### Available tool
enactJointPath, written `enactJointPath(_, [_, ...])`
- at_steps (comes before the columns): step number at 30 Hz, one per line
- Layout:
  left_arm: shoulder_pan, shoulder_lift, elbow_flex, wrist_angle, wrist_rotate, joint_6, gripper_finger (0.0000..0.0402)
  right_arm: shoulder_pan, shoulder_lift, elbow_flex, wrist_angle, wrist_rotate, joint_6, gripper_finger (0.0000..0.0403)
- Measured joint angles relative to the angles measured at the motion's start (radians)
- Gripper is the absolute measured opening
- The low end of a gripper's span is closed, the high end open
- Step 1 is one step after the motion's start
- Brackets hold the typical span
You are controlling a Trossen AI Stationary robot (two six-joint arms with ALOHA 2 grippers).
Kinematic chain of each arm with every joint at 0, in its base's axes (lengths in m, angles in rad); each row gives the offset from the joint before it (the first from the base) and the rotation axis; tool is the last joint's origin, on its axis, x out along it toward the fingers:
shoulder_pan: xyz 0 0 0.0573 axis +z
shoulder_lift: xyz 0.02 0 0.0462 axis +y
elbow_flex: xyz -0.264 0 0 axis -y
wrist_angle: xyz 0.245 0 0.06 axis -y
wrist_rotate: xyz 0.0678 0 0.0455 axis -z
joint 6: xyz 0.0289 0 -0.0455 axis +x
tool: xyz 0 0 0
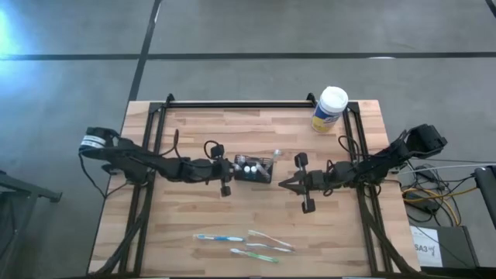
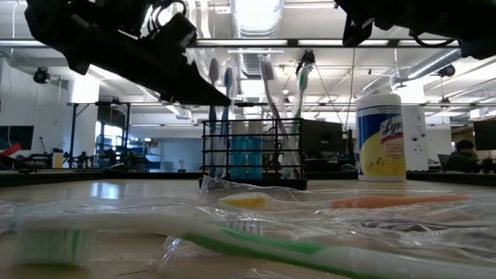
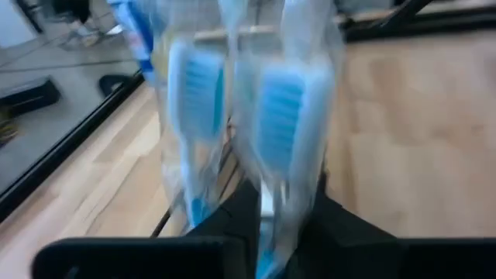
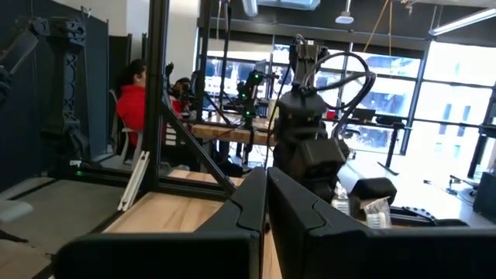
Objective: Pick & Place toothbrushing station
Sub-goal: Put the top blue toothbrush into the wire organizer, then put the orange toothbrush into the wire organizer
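The black mesh holder point(image 1: 260, 175) stands mid-table, seen in the low view point(image 2: 252, 159) with several wrapped toothbrushes point(image 2: 266, 85) upright in it, heads up. Two tiny white-topped pieces point(image 1: 248, 166) show in it from above. My left gripper point(image 1: 231, 172) is at the holder's left side, slightly open around a blue-bristled toothbrush in clear wrap point(image 3: 280, 116). My right gripper point(image 1: 282, 184) is shut and empty, just right of the holder, pointing left. Blue point(image 1: 217, 238), orange point(image 1: 271, 240) and green point(image 1: 256, 252) toothbrushes lie flat near the table's near edge. My left gripper is opening, with the wrapped toothbrush between its two fingers point(image 3: 341, 229) just below the head. The fingers come from the table's left, slanting down, across the brush. The brush stands upright point(image 2: 214, 101); whether its lower end rests in the holder I cannot tell.
A large yellow canister with a white lid point(image 1: 329, 108) stands at the far right of the table. Black frame rails point(image 1: 232, 105) run along the far edge and both sides. Bare wood lies between the holder and the flat toothbrushes.
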Motion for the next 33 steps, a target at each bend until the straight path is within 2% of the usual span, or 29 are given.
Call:
enactJointPath(4, [-0.001, -0.018, 0.0, -0.011, 0.041, 0.001, 0.0112, 0.0, 0.0, 0.0, -0.001, 0.0, 0.004, 0.0011])
enactJointPath(12, [-0.002, -0.118, 0.0, -0.034, 0.152, 0.004, 0.0226, 0.0, 0.0, -0.001, -0.003, 0.0, 0.003, 0.0011])
enactJointPath(15, [-0.002, -0.2, 0.0, -0.094, 0.163, 0.003, 0.0263, 0.0, 0.0, -0.001, -0.002, 0.0, 0.003, 0.0011])
enactJointPath(19, [-0.009, -0.373, 0.0, -0.275, 0.175, 0.001, 0.0289, 0.0, 0.0, -0.002, -0.003, 0.0, 0.003, 0.0011])
enactJointPath(24, [-0.024, -0.643, 0.0, -0.521, 0.176, 0.01, 0.0287, 0.0, 0.0, -0.003, -0.003, 0.0, 0.003, 0.0011])
enactJointPath(27, [-0.023, -0.801, 0.0, -0.688, 0.175, 0.02, 0.0264, 0.0, 0.0, -0.003, -0.003, 0.0, 0.003, 0.0011])
enactJointPath(30, [-0.023, -0.924, 0.0, -0.829, 0.175, 0.018, 0.0215, 0.0, 0.0, -0.003, -0.003, 0.0, 0.013, 0.0011])
enactJointPath(33, [-0.024, -1.006, -0.021, -0.869, 0.177, 0.015, 0.0143, 0.0, 0.0, -0.003, -0.008, 0.0, 0.053, 0.0011])
